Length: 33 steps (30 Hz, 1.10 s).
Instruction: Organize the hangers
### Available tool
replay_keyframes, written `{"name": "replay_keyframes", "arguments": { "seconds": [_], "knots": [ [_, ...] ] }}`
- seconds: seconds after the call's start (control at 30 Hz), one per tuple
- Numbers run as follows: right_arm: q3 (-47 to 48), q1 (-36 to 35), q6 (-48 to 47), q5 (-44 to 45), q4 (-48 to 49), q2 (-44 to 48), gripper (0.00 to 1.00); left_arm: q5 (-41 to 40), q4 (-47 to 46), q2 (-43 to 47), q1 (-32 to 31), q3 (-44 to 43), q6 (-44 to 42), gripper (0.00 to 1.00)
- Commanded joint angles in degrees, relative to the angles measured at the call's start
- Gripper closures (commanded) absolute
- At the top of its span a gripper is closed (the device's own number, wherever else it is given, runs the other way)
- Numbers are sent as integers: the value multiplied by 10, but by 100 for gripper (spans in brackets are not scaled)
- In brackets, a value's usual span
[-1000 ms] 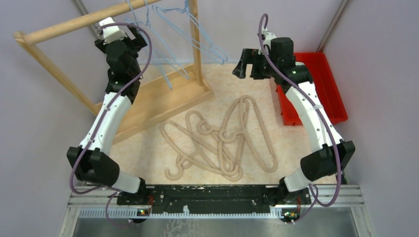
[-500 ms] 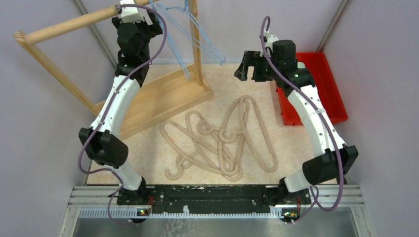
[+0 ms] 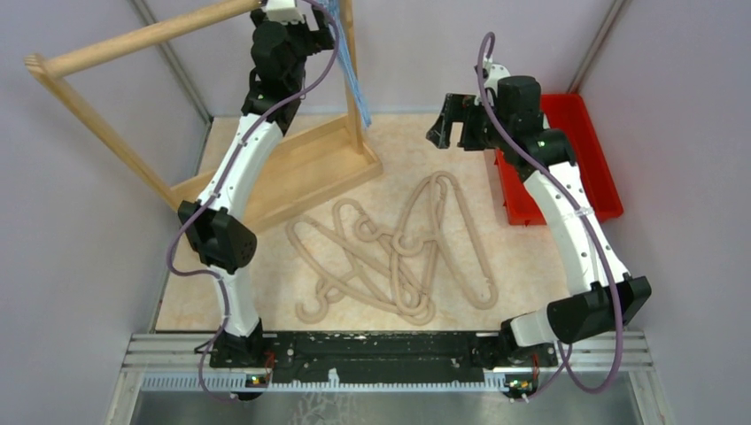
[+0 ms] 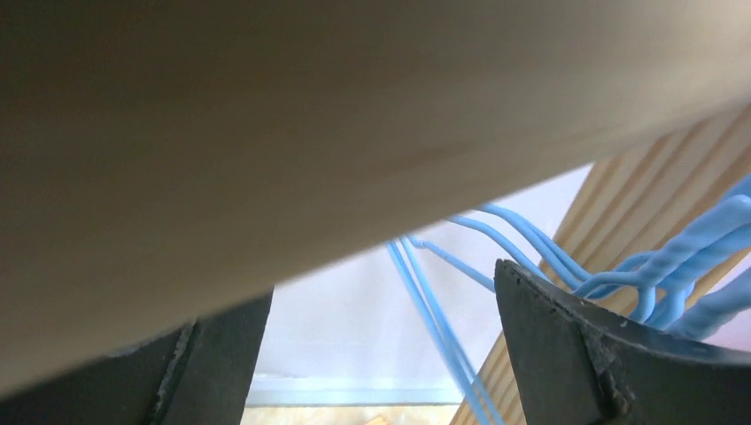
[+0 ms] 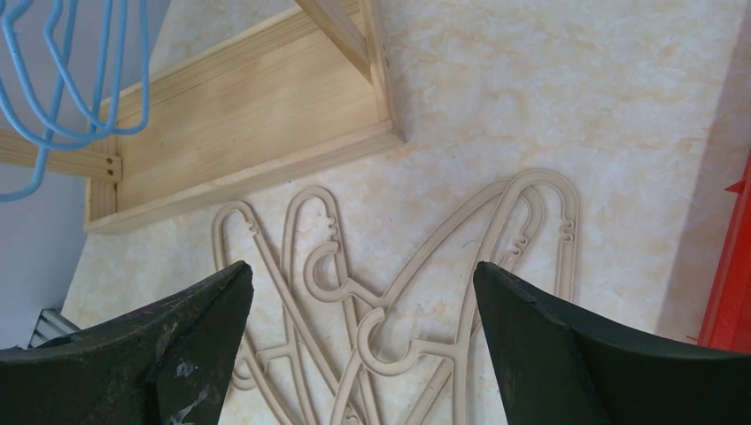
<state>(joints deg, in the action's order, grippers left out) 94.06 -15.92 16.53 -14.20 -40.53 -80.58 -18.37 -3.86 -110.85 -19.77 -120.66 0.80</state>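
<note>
At far left our left jaws gape empty by the wooden rail, the blue hangers bunched just right of them, the beige hangers tangled mid-surface, and our right jaws hover released above.

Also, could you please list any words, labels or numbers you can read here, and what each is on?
No text can be read in any view.
The thick beige rounded hangers, the thin light-blue wire hangers, the tall wooden rack and the red plastic bin all look unmarked.
The pale toothed strip at the near edge shows no legible figures.
</note>
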Motion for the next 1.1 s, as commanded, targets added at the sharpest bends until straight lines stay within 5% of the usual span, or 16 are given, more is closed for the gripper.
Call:
{"name": "replay_keyframes", "arguments": {
  "seconds": [0.0, 0.17, 0.73, 1.07],
  "knots": [
    [-6, 7, 0, 9, 8, 35, 5, 26, 79, -59, -7, -55, 9, 0],
    [-8, 7, -9, 27, -4, 41, 1, 18, 81, -47, -10, -42, 7, 0],
    [-132, 7, -48, 59, 15, 61, 1, 22, 109, 179, 12, 199, 4, 0],
    [-265, 3, -56, 64, 17, 67, 12, 96, 192, 284, 42, 321, 66, 0]
  ]
}}
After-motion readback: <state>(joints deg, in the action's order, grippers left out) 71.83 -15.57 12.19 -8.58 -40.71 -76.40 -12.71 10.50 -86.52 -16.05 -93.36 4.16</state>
